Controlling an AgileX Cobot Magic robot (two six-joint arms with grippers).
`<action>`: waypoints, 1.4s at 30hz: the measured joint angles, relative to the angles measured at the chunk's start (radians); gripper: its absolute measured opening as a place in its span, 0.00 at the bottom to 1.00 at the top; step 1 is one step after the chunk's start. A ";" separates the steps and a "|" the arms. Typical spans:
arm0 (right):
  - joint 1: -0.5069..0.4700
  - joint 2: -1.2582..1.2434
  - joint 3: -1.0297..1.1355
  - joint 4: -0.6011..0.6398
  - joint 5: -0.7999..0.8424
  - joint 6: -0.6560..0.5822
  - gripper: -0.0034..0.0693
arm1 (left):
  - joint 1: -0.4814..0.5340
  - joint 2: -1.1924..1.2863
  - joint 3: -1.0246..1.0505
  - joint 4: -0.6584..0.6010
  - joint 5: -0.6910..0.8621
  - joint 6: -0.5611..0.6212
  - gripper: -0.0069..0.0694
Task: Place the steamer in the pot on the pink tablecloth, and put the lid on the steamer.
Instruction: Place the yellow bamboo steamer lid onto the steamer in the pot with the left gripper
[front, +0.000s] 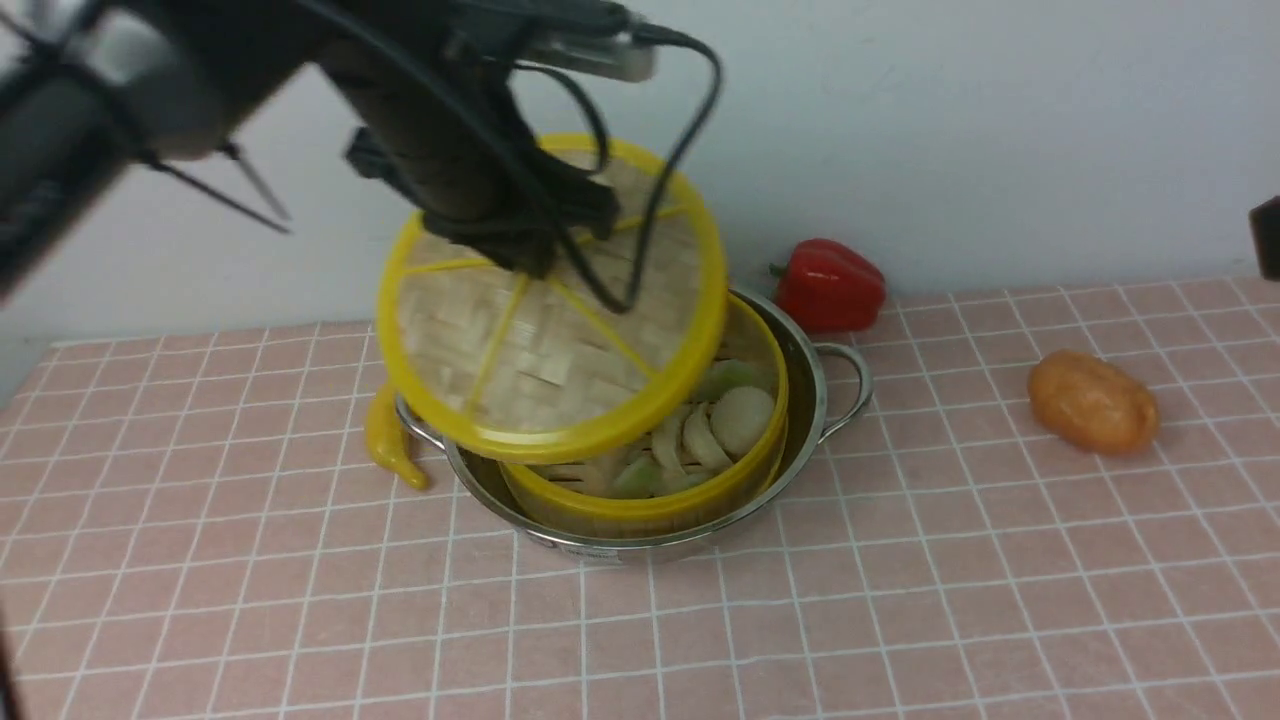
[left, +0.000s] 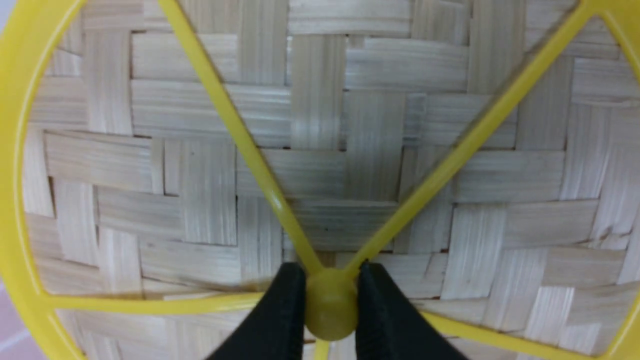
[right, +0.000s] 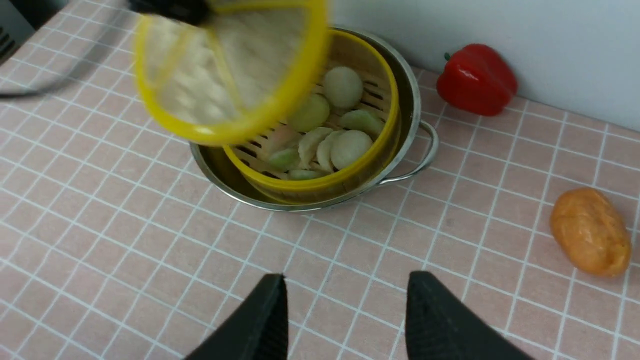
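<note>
The steamer (front: 655, 512), a bamboo basket with a yellow rim and pale dumplings on its slats, sits inside the shiny steel pot (front: 806, 385) on the pink tablecloth (front: 900, 600). The lid (front: 545, 345), a woven disc with yellow rim and spokes, hangs tilted above the steamer's left part, apart from it. My left gripper (front: 530, 255) is shut on the lid's yellow hub; in the left wrist view the gripper (left: 330, 300) pinches that hub and the lid (left: 375, 150) fills the picture. My right gripper (right: 345, 295) is open over bare cloth, nearer than the pot (right: 411, 105) and steamer (right: 325, 182).
A red bell pepper (front: 828, 283) lies behind the pot by the white wall. An orange potato-like thing (front: 1092, 402) rests to the right. A yellow chili (front: 392, 440) lies against the pot's left side.
</note>
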 joint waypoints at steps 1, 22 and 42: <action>0.000 0.000 0.000 0.008 0.000 0.000 0.51 | -0.017 0.041 -0.036 0.012 0.002 0.000 0.25; 0.000 0.000 0.000 0.020 0.000 0.002 0.51 | -0.035 0.093 -0.090 0.009 0.008 -0.017 0.25; 0.000 0.000 0.000 0.021 0.001 0.004 0.51 | -0.035 0.088 0.015 0.044 0.008 0.000 0.25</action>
